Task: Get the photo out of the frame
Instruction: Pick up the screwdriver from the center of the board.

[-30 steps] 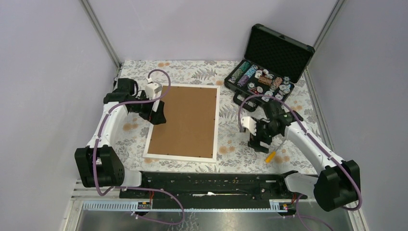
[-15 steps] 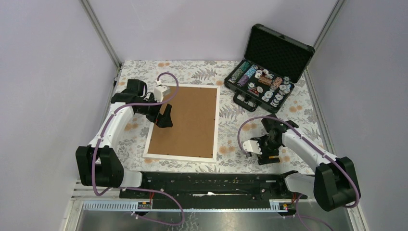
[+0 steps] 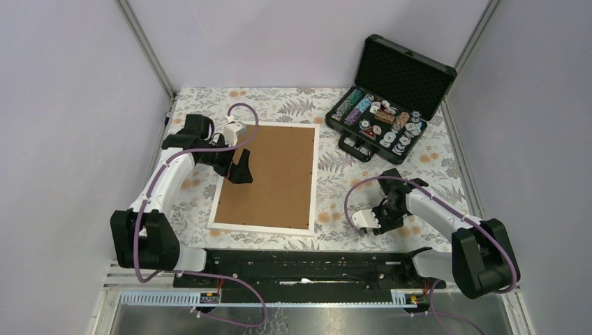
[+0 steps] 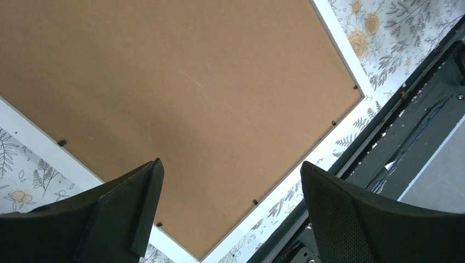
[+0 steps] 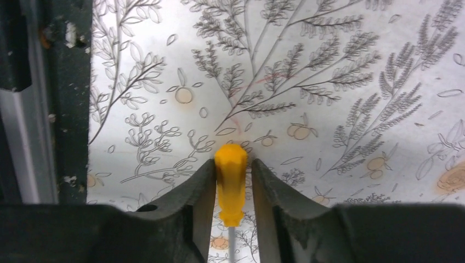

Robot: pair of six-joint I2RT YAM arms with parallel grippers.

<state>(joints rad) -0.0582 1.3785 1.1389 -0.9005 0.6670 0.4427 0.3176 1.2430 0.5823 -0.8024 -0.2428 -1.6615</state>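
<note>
Top: high, near edge, looking down.
Left wrist: close above the frame (image 4: 181,98) (shared with top).
Right wrist: low over tablecloth (image 5: 340,60).

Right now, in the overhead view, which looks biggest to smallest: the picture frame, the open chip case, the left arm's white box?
1. picture frame, largest.
2. chip case, lid open, not far behind.
3. white box, by far the smallest.

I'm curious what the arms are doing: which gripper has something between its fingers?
The right gripper: a yellow handle sits between its fingers. The left gripper hangs wide open over the frame, with nothing between its fingers.
</note>
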